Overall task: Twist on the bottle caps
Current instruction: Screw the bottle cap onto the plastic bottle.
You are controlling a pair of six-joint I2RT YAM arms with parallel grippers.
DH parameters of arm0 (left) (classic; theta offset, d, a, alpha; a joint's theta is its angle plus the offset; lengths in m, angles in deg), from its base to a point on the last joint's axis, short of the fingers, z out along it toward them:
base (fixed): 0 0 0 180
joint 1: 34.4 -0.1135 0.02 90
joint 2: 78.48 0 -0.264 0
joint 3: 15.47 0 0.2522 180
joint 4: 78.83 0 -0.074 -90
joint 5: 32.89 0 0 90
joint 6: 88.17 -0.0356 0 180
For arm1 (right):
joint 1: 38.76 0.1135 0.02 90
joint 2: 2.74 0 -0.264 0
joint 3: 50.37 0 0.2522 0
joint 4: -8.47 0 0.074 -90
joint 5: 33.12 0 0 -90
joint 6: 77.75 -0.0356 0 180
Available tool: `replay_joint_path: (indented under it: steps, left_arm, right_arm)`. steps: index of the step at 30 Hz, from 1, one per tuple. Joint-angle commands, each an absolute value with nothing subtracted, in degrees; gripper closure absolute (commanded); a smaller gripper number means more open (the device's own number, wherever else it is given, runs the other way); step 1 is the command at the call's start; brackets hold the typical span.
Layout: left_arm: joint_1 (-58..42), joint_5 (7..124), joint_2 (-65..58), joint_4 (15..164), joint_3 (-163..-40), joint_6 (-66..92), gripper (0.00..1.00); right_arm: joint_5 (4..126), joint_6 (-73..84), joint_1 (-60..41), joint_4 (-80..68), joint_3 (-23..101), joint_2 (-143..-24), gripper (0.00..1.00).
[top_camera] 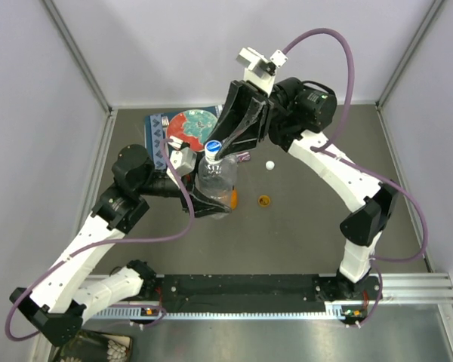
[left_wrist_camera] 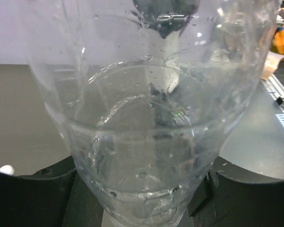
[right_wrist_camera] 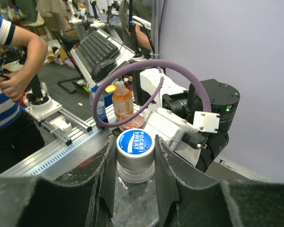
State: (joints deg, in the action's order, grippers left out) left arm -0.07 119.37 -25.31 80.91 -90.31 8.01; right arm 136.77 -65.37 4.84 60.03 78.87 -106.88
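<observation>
A clear bottle is held upright in the air above the table. My left gripper is shut on its lower body; in the left wrist view the bottle fills the frame, with dark fingers on either side. A bottle cap with a blue printed top sits on the bottle's neck. My right gripper comes from the side, its fingers pressed on the cap's two sides. A white cap and an orange cap lie loose to the right. A small orange object shows partly behind the clear bottle.
A red-and-teal patterned plate lies on a dark mat at the back, just behind the bottle. A small purple object lies beside the right gripper. Grey walls enclose the table on three sides.
</observation>
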Motion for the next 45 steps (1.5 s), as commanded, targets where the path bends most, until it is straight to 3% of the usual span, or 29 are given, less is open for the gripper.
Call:
replay_joint_path:
  steps: [1,9,21,28,35,45]
  left_arm:
    - [0.0,110.5,-25.9,79.2,-93.7,2.5,0.82]
    - [-0.6,104.2,-25.7,80.6,-95.0,3.1,0.85]
    - [-2.3,92.9,-26.3,81.4,-94.9,6.7,0.88]
    - [-3.0,89.5,-25.7,83.4,-96.8,10.0,0.90]
    - [-3.1,87.5,-24.1,83.2,-99.5,10.4,0.92]
    - [-3.6,83.2,-24.2,83.2,-99.7,9.7,0.93]
  right_arm:
    - [135.7,-66.5,5.5,61.7,75.5,-107.0,1.00]
    - [136.3,-67.0,5.5,65.0,68.2,-105.3,1.00]
    - [140.6,-58.0,3.7,58.6,61.0,-98.9,1.00]
    - [137.7,-40.8,3.4,38.7,57.7,-94.5,1.00]
    - [132.1,-18.6,3.6,8.0,61.7,-93.3,1.00]
    - [126.4,-13.8,3.7,1.7,60.6,-91.9,1.00]
